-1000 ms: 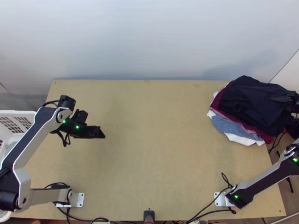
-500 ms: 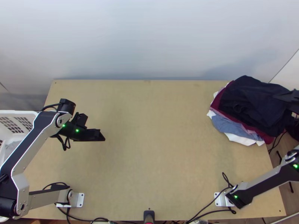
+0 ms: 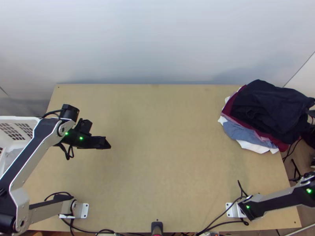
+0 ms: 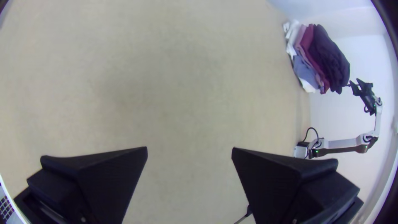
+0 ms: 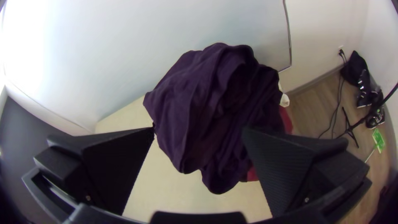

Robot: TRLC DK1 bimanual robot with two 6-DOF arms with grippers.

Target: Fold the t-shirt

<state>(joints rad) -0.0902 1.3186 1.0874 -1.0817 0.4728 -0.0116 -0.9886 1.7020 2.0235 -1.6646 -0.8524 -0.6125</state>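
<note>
Placement step, probably, with left gripper (image 4: 190,148) and right gripper (image 5: 198,129) spread wide, empty, so back clear of dark garment (image 3: 267,110).

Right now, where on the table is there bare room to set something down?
The middle of the table, between the left gripper and the clothes pile. Crowded: the far right, under that pile, and the near side, around the arm bases.

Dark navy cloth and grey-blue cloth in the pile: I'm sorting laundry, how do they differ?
The dark navy cloth lies on top; the grey-blue cloth lies lower. The dark navy cloth shows broadly, while the grey-blue cloth peeks out at an edge. Both share one pile.
</note>
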